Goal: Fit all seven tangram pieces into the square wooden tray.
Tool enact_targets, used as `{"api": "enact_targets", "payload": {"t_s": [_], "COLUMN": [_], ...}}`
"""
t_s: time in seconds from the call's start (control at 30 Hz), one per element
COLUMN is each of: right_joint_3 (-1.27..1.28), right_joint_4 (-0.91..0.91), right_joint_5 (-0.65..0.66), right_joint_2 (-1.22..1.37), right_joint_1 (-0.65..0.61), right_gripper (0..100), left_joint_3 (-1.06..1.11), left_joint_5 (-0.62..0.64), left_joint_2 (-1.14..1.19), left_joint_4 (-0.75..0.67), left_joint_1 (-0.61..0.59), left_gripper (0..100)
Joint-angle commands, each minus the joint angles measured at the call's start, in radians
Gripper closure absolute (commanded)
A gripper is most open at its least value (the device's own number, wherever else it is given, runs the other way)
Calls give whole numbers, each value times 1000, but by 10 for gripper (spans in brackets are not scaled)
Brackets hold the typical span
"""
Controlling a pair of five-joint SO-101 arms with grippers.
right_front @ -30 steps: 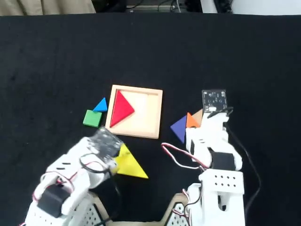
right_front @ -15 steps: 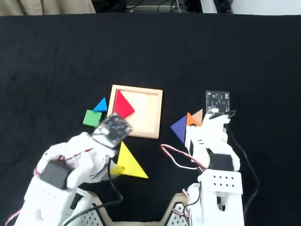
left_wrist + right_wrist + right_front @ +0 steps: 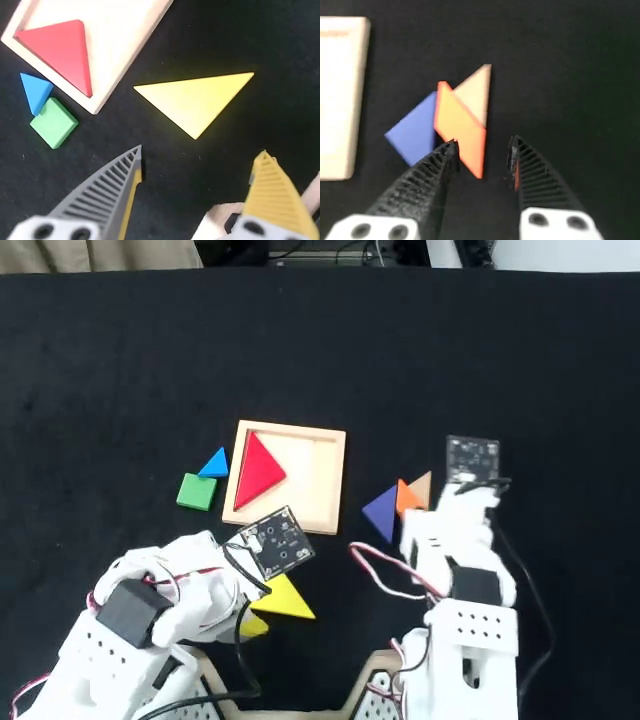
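Looks like a robotics lab: black-draped table (image 3: 120, 360), left arm (image 3: 170, 605) and right arm (image 3: 460, 560) at its near edge, cables (image 3: 340, 252) beyond the far one.

Frame centre: square wooden tray (image 3: 338, 480), with first large triangle (image 3: 257, 472) in its left half. Left of tray: small triangle (image 3: 214, 464) above square piece (image 3: 196, 491). Right of tray: parallelogram (image 3: 408, 497) between nearer triangle (image 3: 381, 510) and farther triangle (image 3: 423, 486). Below tray: second large triangle (image 3: 284, 600).

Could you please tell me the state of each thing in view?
Tray: holds one piece.
Red triangle: in tray.
Yellow triangle: outside, ungripped.
Green square: outside.
Light blue triangle: outside.
Dark blue triangle: outside.
Orange piece: outside.
Tan triangle: outside.
Left gripper: open, empty.
Right gripper: open, empty.
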Motion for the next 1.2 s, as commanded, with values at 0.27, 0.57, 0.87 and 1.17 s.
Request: {"api": "enact_targets", "payload": {"t_s": [0.27, 0.57, 0.87, 1.17], "right_joint_3": [-16, -19, -13, -19], "right_joint_4": [-40, -41, -81, -101], "right_joint_5": [-9, -9, -8, -63], "right_joint_2": [-13, -21, -15, -15], "right_joint_1": [81, 78, 94, 184], "right_gripper": [832, 832, 832, 832], "left_joint_3": [-36, -67, -105, -33], "left_joint_5": [58, 92, 169, 580], "left_joint_2": [542, 789, 704, 605], "left_joint_4": [-172, -388, -453, -370], "left_joint_1": [143, -4, -10, -18], "left_gripper": [658, 658, 653, 649]}}
